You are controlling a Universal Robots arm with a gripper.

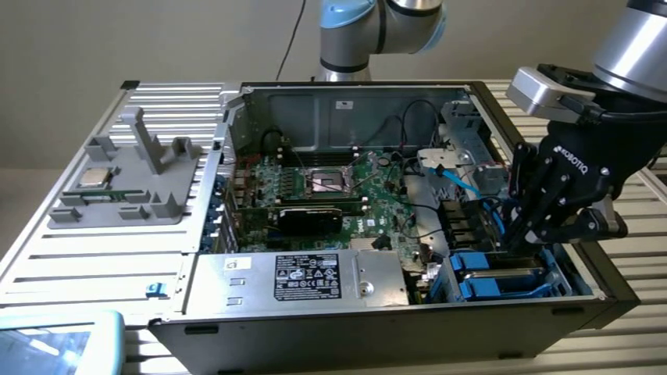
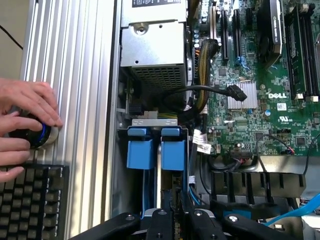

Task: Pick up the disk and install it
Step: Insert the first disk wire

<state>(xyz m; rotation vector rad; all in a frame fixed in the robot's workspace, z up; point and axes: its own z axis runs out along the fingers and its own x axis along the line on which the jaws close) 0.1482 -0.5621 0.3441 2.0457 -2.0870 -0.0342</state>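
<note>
**A:** As the exterior view shows it, where is the hand (image 1: pixel 526 241)?
**B:** I see it lowered into the computer case (image 1: pixel 365 332), at the exterior view's right, closed on the disk (image 1: pixel 505 285).
**A:** Wrist view?
**B:** The disk (image 2: pixel 173 152) stands on edge just beside a second blue carrier (image 2: pixel 140 152), and the hand (image 2: pixel 179 225) is clamped on it.

Field notes, standing beside the rig: the arm (image 1: pixel 638 35) enters from the upper corner at the exterior view's right, its silver link slanting down. Its blue-capped shoulder joint (image 1: pixel 360 23) stands at the back. The wrist is bent so that the black gripper (image 1: pixel 529 241) points steeply downward, leaning a little toward the exterior view's left. Its fingers (image 2: pixel 161 222) are pinched close, with a narrow gap at the tips and the black linkages splayed out to either side.
</note>
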